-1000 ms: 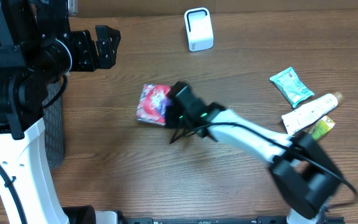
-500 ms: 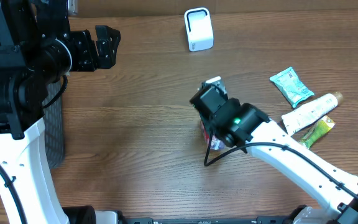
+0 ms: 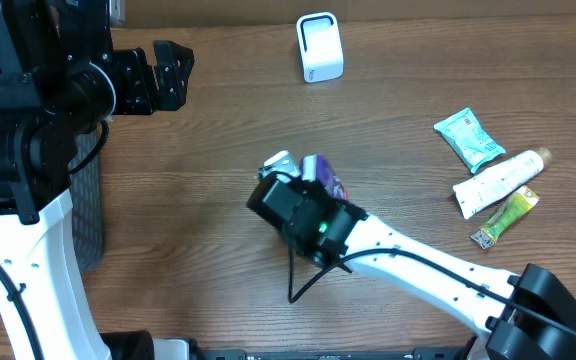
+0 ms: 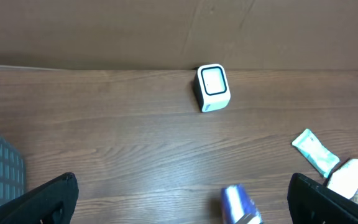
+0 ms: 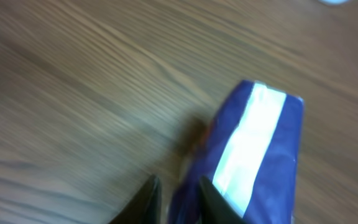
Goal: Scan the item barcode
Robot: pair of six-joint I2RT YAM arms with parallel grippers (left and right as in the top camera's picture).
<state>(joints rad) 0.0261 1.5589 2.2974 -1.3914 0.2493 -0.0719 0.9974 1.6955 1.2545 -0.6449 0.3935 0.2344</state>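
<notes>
The item is a blue-purple packet (image 3: 324, 176) with a white stripe, in the air over mid-table, also seen in the left wrist view (image 4: 238, 204). My right gripper (image 3: 303, 180) is at its left side. In the right wrist view the packet (image 5: 253, 155) fills the lower right, and its left edge lies between the parted fingers of my right gripper (image 5: 179, 182), blurred by motion. The white scanner (image 3: 319, 47) stands at the back edge, also visible from the left wrist (image 4: 212, 87). My left gripper (image 3: 158, 78) hovers wide open and empty at the far left (image 4: 180, 186).
A teal packet (image 3: 468, 138), a white tube (image 3: 498, 180) and a green sachet (image 3: 508, 213) lie at the right. A grey basket (image 3: 88, 200) sits on the table at the left. A cardboard wall (image 4: 166, 31) runs behind the scanner.
The right arm swung the packet from left of centre to the right, then back to the middle, turning its red face away. Its fingers have parted. The left arm stayed still.
</notes>
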